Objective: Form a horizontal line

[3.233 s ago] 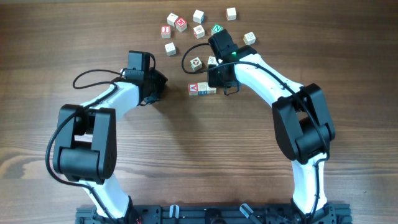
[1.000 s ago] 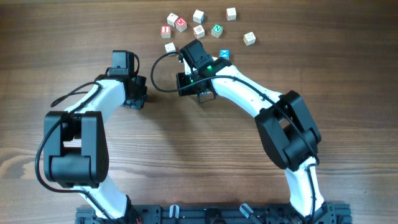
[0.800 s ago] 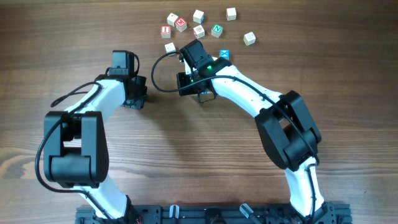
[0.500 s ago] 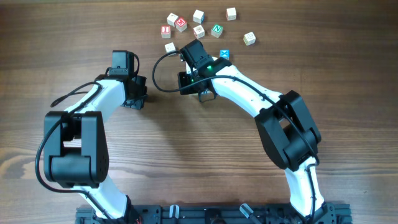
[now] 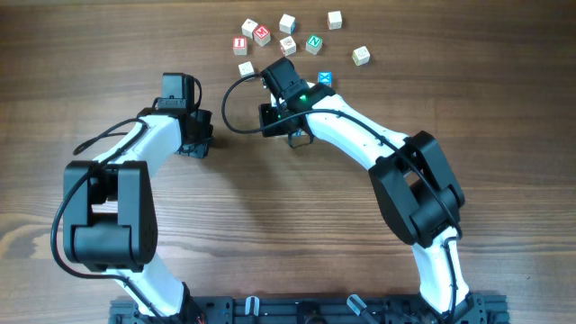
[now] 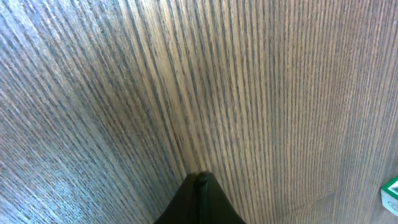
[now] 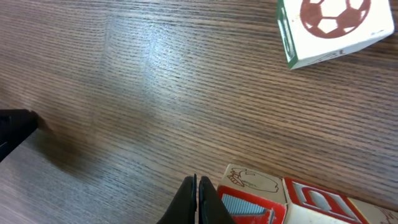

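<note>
The row of letter cubes lies under my right arm, mostly hidden in the overhead view. The right wrist view shows its left end: a red-bordered cube (image 7: 264, 198) touching a red-lettered cube (image 7: 326, 202). The third cube is partly in view. My right gripper (image 7: 198, 182) is shut and empty, its tips just left of the red-bordered cube; it also shows in the overhead view (image 5: 274, 121). My left gripper (image 5: 194, 142) is shut and empty over bare wood, well left of the row; its closed tips show in the left wrist view (image 6: 200, 178).
Loose cubes lie scattered at the far side: a red-lettered pair (image 5: 250, 38), a green-lettered cube (image 5: 313, 42), a blue cube (image 5: 325, 79), and pale ones (image 5: 335, 19), (image 5: 361, 56), (image 5: 246, 69). A football-picture cube (image 7: 333, 28) sits beyond the row.
Over three seconds my right arm swung left across the row and my left arm drew back left. In the last second the right gripper crept slightly right.
</note>
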Controlling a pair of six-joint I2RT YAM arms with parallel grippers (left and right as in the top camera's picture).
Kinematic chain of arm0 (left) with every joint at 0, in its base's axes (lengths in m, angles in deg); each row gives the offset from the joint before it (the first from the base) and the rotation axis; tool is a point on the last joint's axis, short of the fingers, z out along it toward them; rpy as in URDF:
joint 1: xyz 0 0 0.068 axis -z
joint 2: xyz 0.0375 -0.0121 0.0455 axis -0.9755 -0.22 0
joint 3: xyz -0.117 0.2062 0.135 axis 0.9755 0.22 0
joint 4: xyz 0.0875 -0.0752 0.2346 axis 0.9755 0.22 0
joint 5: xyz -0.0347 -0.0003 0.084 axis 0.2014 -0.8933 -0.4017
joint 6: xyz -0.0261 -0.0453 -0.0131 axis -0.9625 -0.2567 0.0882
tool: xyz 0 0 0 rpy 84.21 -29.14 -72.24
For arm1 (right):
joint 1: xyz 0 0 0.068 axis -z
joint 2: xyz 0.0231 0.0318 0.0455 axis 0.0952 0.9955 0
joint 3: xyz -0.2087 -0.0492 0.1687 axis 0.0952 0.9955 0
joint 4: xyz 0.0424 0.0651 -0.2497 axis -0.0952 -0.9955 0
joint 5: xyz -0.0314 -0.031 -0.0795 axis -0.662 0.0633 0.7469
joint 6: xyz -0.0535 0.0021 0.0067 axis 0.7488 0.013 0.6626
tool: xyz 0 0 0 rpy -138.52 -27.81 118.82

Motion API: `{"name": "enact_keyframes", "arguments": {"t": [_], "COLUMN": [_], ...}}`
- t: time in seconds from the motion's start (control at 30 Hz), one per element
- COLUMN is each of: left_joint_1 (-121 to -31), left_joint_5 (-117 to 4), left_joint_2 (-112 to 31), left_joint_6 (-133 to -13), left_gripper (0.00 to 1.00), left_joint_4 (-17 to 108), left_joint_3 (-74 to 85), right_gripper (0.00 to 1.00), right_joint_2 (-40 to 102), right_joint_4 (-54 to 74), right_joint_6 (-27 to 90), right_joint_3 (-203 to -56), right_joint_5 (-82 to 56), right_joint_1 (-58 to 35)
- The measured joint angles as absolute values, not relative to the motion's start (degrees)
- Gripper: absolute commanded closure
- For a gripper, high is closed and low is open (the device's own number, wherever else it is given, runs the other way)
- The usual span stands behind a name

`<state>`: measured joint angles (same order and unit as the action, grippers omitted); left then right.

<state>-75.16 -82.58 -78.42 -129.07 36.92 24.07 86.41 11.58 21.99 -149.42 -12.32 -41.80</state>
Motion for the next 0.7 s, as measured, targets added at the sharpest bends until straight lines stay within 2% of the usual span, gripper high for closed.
{"name": "enact_keyframes", "arguments": {"t": [0.5,0.7], "left_joint_1": [-75.16,-74.99], "left_joint_5": [-82.54,-85.21], "left_joint_2": [-78.36,-75.86], "left_joint_6": [-128.77,-121.29], "left_gripper": [0.96,0.96], "left_joint_4": [36.79,37.16], "left_joint_3": [24.16,25.71], "right_gripper": [0.95,0.95], "right_joint_2": [85.73,73.45], "right_joint_4": [13.22,6.45], "right_joint_6": [21.92,21.72], "right_joint_3": [-149.42,-149.42], "right_joint_5": [-10.65,-2.74], "right_joint_1": [-41.65,-37.97]}}
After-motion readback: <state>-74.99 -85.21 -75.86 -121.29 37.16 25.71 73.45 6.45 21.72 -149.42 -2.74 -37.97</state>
